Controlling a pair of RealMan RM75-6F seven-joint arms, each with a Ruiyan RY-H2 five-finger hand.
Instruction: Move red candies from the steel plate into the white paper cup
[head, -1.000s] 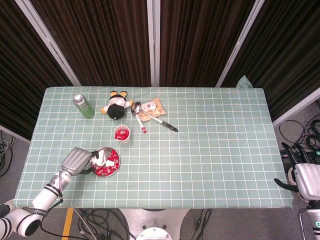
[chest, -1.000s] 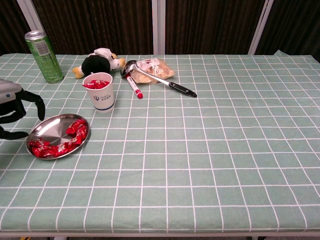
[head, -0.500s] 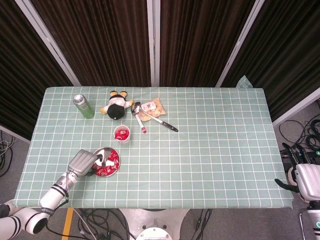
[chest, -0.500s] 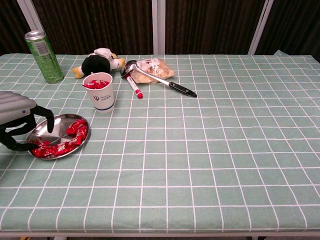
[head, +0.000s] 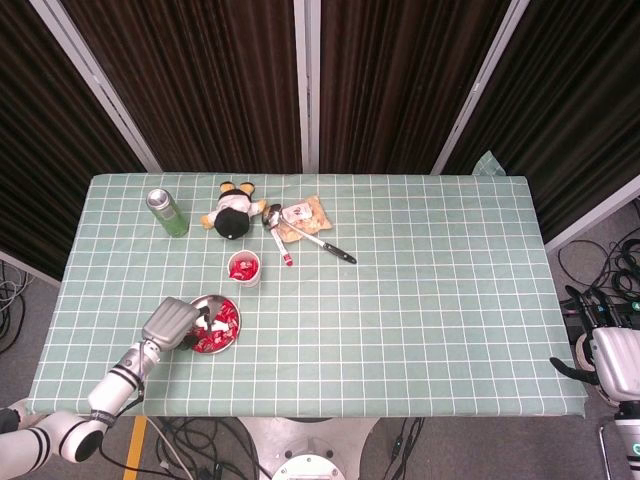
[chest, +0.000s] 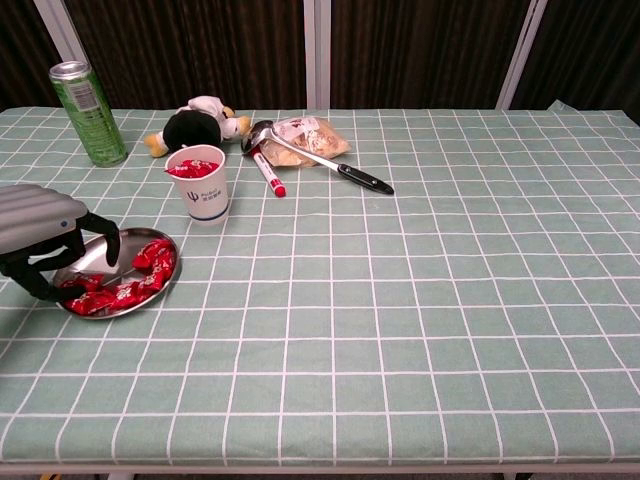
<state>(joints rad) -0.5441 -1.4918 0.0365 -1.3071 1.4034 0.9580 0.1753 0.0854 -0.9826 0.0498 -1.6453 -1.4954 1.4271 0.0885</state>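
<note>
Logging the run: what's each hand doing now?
Left hand: open, fingers down in the plate, holding nothing.
Right hand: open, idle beside the table, holding nothing.

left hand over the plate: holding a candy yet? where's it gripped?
Nothing visibly held. The left hand is down in the steel plate with fingers curled around the red candies; no firm grip on one shows yet.

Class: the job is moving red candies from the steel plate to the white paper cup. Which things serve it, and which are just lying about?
Belong to the job:
red wrapped candies
round steel plate
white paper cup
left hand

Lying about:
green drink can
black-and-white plush toy
steel ladle
red marker pen
snack packet
</note>
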